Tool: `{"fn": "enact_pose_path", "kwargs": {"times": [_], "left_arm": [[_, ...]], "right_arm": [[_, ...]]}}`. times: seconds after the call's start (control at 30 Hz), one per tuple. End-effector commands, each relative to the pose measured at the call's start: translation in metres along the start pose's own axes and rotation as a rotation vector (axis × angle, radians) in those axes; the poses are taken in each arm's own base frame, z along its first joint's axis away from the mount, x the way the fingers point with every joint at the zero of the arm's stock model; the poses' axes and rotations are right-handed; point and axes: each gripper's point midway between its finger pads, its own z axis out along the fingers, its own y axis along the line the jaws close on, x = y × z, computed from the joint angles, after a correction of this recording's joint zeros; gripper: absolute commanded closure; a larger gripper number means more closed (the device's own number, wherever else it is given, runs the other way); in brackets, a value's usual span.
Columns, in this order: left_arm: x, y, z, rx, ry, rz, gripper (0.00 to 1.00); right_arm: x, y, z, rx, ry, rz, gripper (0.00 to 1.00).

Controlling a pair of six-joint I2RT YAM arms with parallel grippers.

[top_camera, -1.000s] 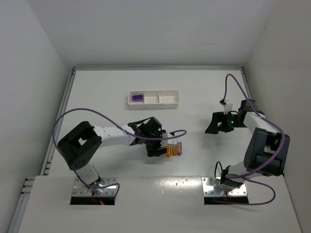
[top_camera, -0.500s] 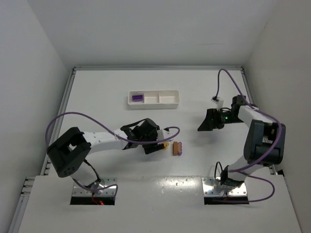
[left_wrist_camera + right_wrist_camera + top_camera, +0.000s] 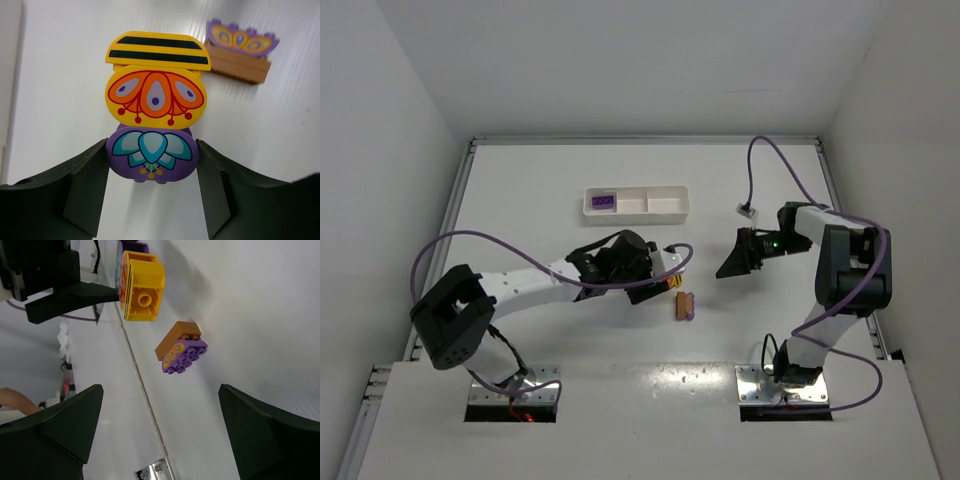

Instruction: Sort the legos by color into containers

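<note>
Lego stack [image 3: 155,100] between left fingers [image 3: 85,195], wrist-view

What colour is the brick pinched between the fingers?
The brick is purple with teal petals; left wrist view.

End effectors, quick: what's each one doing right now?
Left end effector: closed on the lego stack.
Right end effector: open, holding nothing.
</note>
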Motion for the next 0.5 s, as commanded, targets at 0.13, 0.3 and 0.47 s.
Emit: {"fn": "enact_pose_path", "kwargs": {"times": [0.13,0.3,0.47], "left_arm": [[-0.062,0.007,0.001,0.026,-0.132,-0.021,0.76],[-0.072,0.001,0.008,0.043,-0.139,-0.025,0.76],[-0.082,-0.008,0.015,0.059,-0.141,-0.014,0.76]], "right_arm": [[-0.014,0.020,0.006,-0.114,-0.027,-0.121,0.02],[-0.014,0.025,0.006,-0.148,-0.036,-0.094,0.03],[-0.016,0.025,0.006,-0.155,-0.042,-0.096,0.03]]}}
